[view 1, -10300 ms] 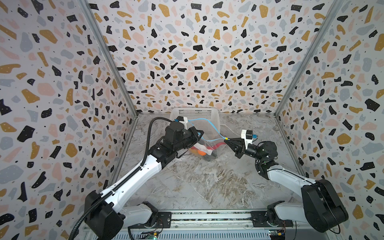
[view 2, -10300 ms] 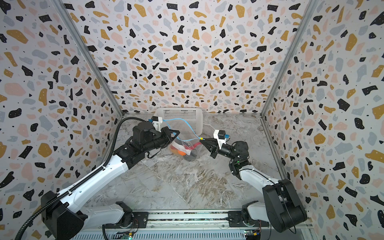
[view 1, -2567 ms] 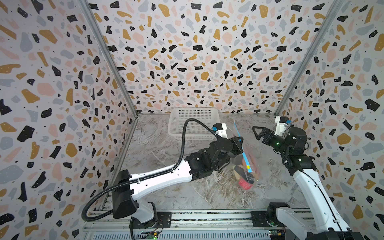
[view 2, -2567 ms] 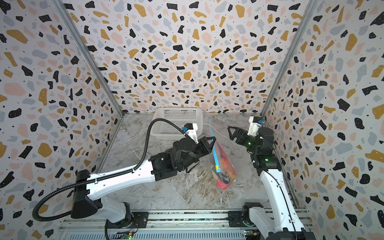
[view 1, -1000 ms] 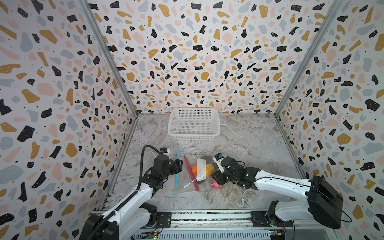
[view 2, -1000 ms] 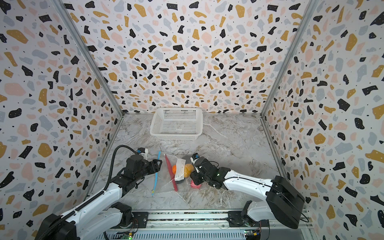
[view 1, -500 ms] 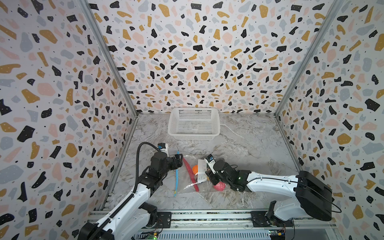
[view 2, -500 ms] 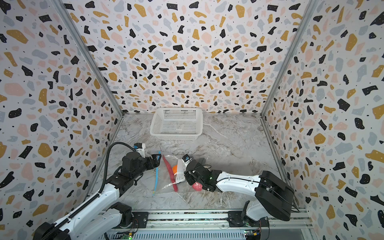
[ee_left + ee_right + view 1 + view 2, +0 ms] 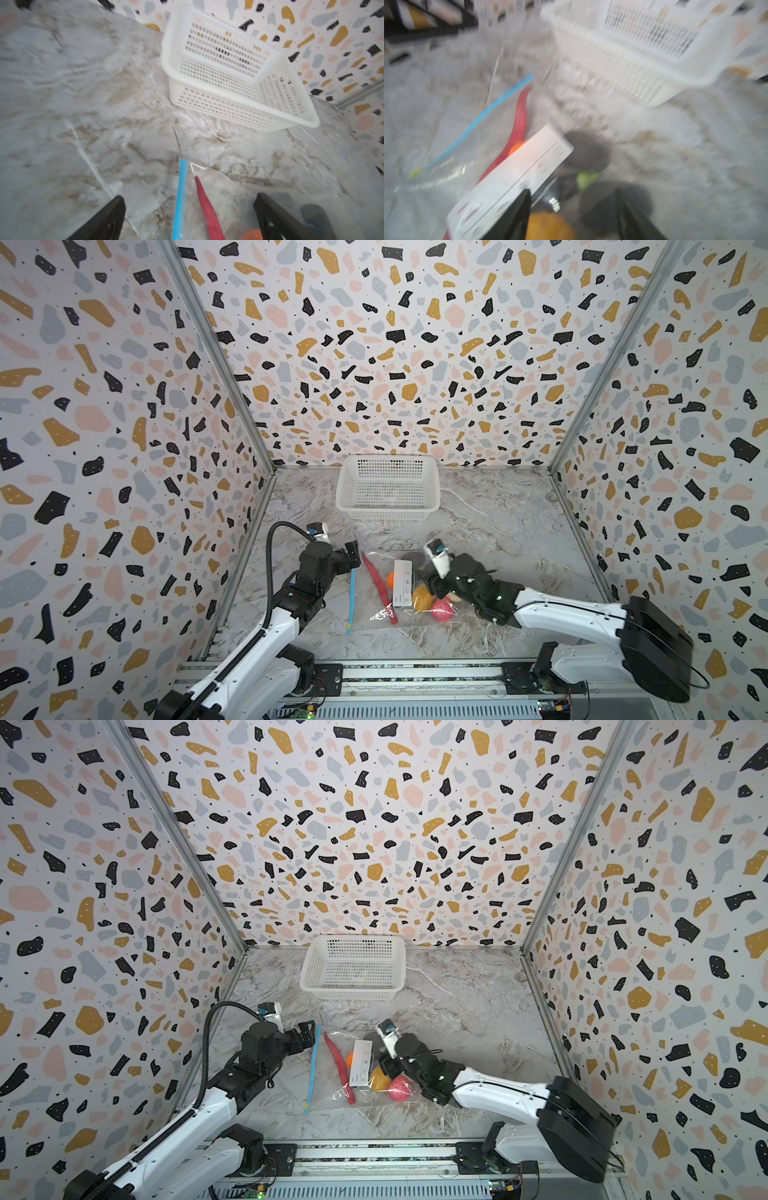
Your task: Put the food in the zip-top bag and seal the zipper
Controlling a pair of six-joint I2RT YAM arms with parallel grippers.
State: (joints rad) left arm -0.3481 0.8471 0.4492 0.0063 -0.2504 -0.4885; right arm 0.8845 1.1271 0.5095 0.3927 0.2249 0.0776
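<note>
The left fingers [image 9: 99, 220] are standing wide apart and are pinching nothing. In the left wrist view the zipper [image 9: 180, 197] and the tip of the long red chili [image 9: 205, 203] are showing in the gap between them. In both top views these fingers [image 9: 353, 549] [image 9: 308, 1029] are staying at the far left corner of the zip-top bag [image 9: 370, 601] [image 9: 328, 1085]; whether they are touching it, I cannot tell.

The right fingers [image 9: 512, 216] are also spread. This wrist view is blurred, but nothing is looking pinched. Under the gap the yellow-brown potato [image 9: 548, 226] and a dark piece [image 9: 600, 203] are lying inside the plastic, with a black oval [image 9: 585, 151] a little farther.

The bag is lying flat on the surface [image 9: 498, 531], in the near middle, between the two arms. Its zipper [image 9: 351, 597] [image 9: 311, 1073] is running along the left edge from far to near, and the yellow tip [image 9: 415, 172] is sitting at the near end. Whether the strip is pressed closed, I cannot tell.

Through the clear plastic the chili [image 9: 378, 585], the orange [image 9: 390, 578], the potato [image 9: 422, 598] and the pink-red ball [image 9: 441, 610] are showing, and the white label [image 9: 402, 583] is lying over them.

The white basket [image 9: 388, 508] is standing by the far wall, well apart from the bag.
</note>
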